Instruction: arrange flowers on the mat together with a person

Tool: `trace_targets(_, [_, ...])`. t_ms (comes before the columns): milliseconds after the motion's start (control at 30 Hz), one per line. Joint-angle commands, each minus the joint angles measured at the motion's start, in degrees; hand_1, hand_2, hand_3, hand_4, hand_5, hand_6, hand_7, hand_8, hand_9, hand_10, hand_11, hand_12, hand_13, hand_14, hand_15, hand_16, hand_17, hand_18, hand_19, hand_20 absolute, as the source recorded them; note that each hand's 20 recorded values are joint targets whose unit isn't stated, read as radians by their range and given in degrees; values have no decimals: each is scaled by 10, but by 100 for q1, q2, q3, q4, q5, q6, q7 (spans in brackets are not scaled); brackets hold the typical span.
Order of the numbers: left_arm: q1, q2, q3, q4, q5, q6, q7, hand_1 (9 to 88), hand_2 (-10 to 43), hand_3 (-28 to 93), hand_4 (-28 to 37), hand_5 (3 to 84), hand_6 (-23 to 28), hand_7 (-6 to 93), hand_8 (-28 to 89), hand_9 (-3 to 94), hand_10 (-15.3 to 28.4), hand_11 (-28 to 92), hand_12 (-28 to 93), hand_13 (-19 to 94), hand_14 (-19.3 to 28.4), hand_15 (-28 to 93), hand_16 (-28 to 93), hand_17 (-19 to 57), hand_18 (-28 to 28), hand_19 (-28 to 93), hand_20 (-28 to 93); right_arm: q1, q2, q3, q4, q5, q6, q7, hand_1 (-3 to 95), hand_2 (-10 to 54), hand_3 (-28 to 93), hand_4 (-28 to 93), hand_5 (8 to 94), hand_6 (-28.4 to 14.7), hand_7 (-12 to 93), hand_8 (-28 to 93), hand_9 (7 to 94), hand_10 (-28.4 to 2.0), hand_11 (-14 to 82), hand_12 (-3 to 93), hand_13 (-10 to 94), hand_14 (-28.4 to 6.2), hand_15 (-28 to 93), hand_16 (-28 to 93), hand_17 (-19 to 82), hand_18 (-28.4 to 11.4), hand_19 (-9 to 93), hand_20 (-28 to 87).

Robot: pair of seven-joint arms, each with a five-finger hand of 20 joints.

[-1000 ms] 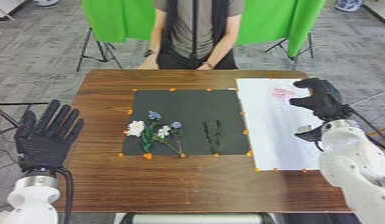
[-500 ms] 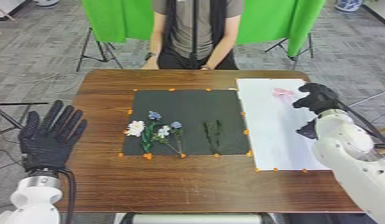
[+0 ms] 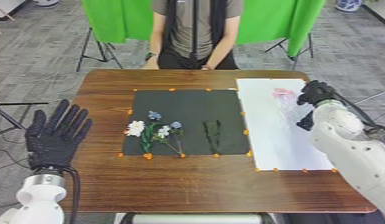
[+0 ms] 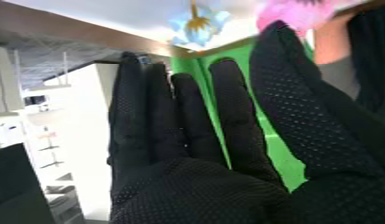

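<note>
In the head view my right hand (image 3: 318, 94) is over the right edge of the white sheet (image 3: 273, 145), just right of a pink flower (image 3: 283, 93). Seen from the right wrist, that hand (image 4: 193, 185) is open, fingers straight and thumb apart, holding nothing; a light blue flower (image 4: 199, 26) and the pink flower (image 4: 295, 12) lie beyond its fingertips. On the dark mat (image 3: 193, 102) rest white flowers (image 3: 135, 128), blue flowers (image 3: 155, 115) and green leafy stems (image 3: 212, 135). My left hand (image 3: 53, 145) is open, palm up, left of the table.
The brown wooden table (image 3: 197, 185) extends around the mat and sheet. Orange tape pieces (image 3: 148, 156) line their edges. A green cloth (image 3: 273, 25) hangs behind the table, with black stand legs (image 3: 100, 50) below it.
The right forearm has swung inward and forward, and the right hand has turned beside the sheet's edge. My left hand has drifted slightly rightward. The flowers on the mat have stayed put.
</note>
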State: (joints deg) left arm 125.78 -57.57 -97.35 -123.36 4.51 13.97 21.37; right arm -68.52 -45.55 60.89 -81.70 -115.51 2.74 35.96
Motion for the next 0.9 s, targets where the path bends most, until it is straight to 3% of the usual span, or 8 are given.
trace_targets(33, [166, -32, -176, -11, -20, 2, 83, 253, 147, 682, -283, 406, 68, 148, -106, 356, 147, 186, 92, 256, 138, 283, -70, -53, 132, 311, 116, 12, 123, -84, 114, -62, -223, -139, 507, -95, 760, -282, 453, -19, 197, -137, 423, -127, 98, 119, 408, -100, 251, 104, 228, -145, 579, 98])
trace_targets(133, [131, -30, -167, -1, -17, 3, 62, 253, 147, 681, -283, 406, 69, 147, -106, 356, 147, 186, 92, 256, 137, 283, -70, -53, 133, 311, 117, -54, 88, -67, 100, -66, -271, -230, 519, -95, 746, -283, 468, -13, 200, -137, 460, -114, 109, 125, 449, -91, 279, 124, 233, -153, 623, 125])
trace_targets(200, [129, -30, -153, 2, -40, 3, 71, 253, 147, 681, -283, 406, 69, 146, -105, 356, 147, 186, 92, 257, 137, 282, -70, -53, 133, 311, 117, -63, 41, -37, 95, 75, -364, -248, 536, -95, 732, -283, 520, 7, 209, -141, 547, -106, 137, 146, 522, -77, 327, 159, 239, -159, 657, 180])
trace_targets(300, [121, -35, -150, 13, -41, 4, 51, 252, 147, 682, -283, 406, 70, 146, -105, 356, 147, 187, 93, 255, 141, 287, -68, -52, 132, 310, 117, -38, 22, -135, 144, -22, -397, -299, 573, -90, 668, -283, 571, 23, 227, -128, 613, -98, 160, 163, 582, -47, 306, 297, 251, -160, 655, 242])
trace_targets(500, [122, -39, -161, 10, -44, 8, 39, 251, 146, 683, -283, 404, 71, 146, -104, 354, 150, 187, 94, 254, 143, 291, -68, -53, 133, 311, 117, -113, 16, -204, 157, -83, -239, -345, 633, -76, 603, -283, 626, 34, 310, -42, 746, -67, 88, 373, 641, -20, 313, 410, 269, -159, 665, 317])
trace_targets(667, [112, -34, -155, 11, -40, 1, 37, 251, 145, 683, -283, 404, 72, 146, -104, 354, 150, 187, 94, 254, 144, 291, -69, -53, 133, 311, 117, -291, 88, -164, -16, -298, 169, -388, 643, -58, 610, -283, 667, 38, 368, -23, 790, -58, 134, 454, 672, -18, 352, 445, 301, -151, 668, 344])
trace_targets(800, [50, -7, -118, 28, -31, -22, 29, 251, 145, 683, -283, 404, 74, 145, -104, 353, 150, 187, 94, 253, 145, 291, -69, -54, 133, 311, 117, -714, 345, 81, -653, -650, 362, -487, 640, -60, 621, -283, 672, 37, 385, -29, 796, -62, 132, 465, 675, -18, 353, 447, 303, -151, 666, 353])
trace_targets(900, [143, -19, -187, 21, -62, 13, 73, 252, 145, 681, -283, 404, 74, 146, -103, 353, 150, 186, 94, 253, 145, 291, -69, -54, 133, 311, 117, -819, 520, -20, -1118, -876, 565, -762, 640, -64, 628, -283, 673, 35, 393, -34, 797, -64, 131, 468, 675, -19, 353, 447, 304, -151, 663, 358])
